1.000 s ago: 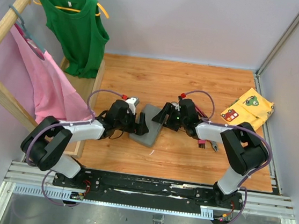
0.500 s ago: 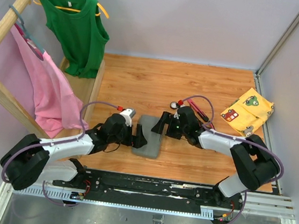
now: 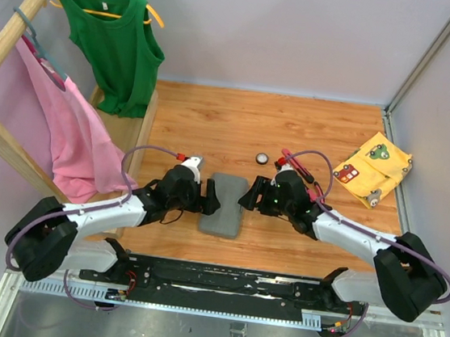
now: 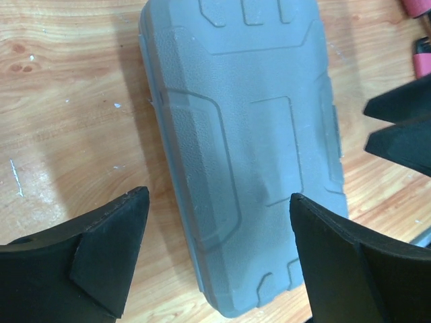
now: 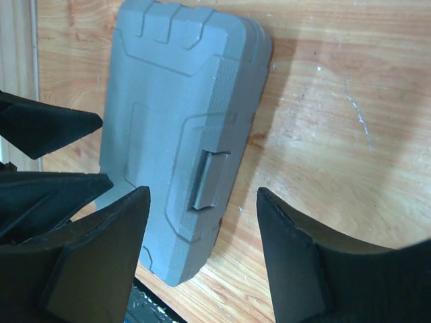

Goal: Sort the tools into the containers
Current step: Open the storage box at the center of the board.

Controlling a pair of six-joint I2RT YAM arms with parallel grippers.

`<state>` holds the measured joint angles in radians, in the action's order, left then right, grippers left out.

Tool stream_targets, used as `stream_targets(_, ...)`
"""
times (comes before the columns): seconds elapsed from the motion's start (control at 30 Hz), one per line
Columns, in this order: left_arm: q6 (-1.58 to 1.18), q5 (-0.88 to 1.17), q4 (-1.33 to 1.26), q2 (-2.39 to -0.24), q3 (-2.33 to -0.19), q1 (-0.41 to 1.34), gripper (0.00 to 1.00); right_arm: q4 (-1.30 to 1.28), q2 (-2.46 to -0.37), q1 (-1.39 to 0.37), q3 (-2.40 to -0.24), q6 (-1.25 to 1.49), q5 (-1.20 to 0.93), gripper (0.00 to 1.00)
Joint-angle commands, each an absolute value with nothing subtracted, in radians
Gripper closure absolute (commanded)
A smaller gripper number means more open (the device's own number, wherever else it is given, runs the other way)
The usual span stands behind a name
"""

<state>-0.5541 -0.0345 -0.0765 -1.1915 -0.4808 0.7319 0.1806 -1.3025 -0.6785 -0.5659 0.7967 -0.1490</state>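
The grey tool case (image 3: pixel 222 206) lies shut and flat on the wooden table between both arms. My left gripper (image 3: pixel 212 196) is open at its left edge; in the left wrist view the case (image 4: pixel 249 128) fills the gap between the wide jaws of that gripper (image 4: pixel 219 208). My right gripper (image 3: pixel 248 197) is open at the case's right edge, its jaws astride the latch (image 5: pixel 209 176) of the case (image 5: pixel 168 114) without touching it. A round black-white disc (image 3: pixel 262 158) and pink-handled tools (image 3: pixel 297 162) lie behind the right arm.
A yellow patterned cloth (image 3: pixel 371 167) lies at the far right. A wooden rack on the left carries a green top (image 3: pixel 117 42) and a pink garment (image 3: pixel 67 126). The metal rail (image 3: pixel 220 280) runs along the near edge.
Both grippers drew toward the near edge, and the case went from tilted to flat and square a little nearer. The right arm swung off the disc and tools; its jaws narrowed slightly.
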Motion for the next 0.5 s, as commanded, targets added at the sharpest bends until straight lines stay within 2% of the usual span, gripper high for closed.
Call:
stream_targets(0.0,-0.525,-0.065,-0.097,-1.247,-0.513,0.736,0.14,0.137,-1.266,-0.712,-0.534,0.824,-0.064,0.38)
stream_targets(0.17,-0.505,-0.08,-0.108,-1.287,-0.525,0.736,0.21,0.134,-1.269,-0.73,-0.533,0.83,-0.027,0.47)
stream_targets(0.3,-0.499,-0.088,-0.11,-1.307,-0.533,0.736,0.26,0.118,-1.284,-0.735,-0.548,0.83,-0.002,0.46)
stream_targets(0.47,-0.502,-0.1,-0.119,-1.318,-0.53,0.736,0.27,0.126,-1.308,-0.74,-0.56,0.826,0.0,0.49)
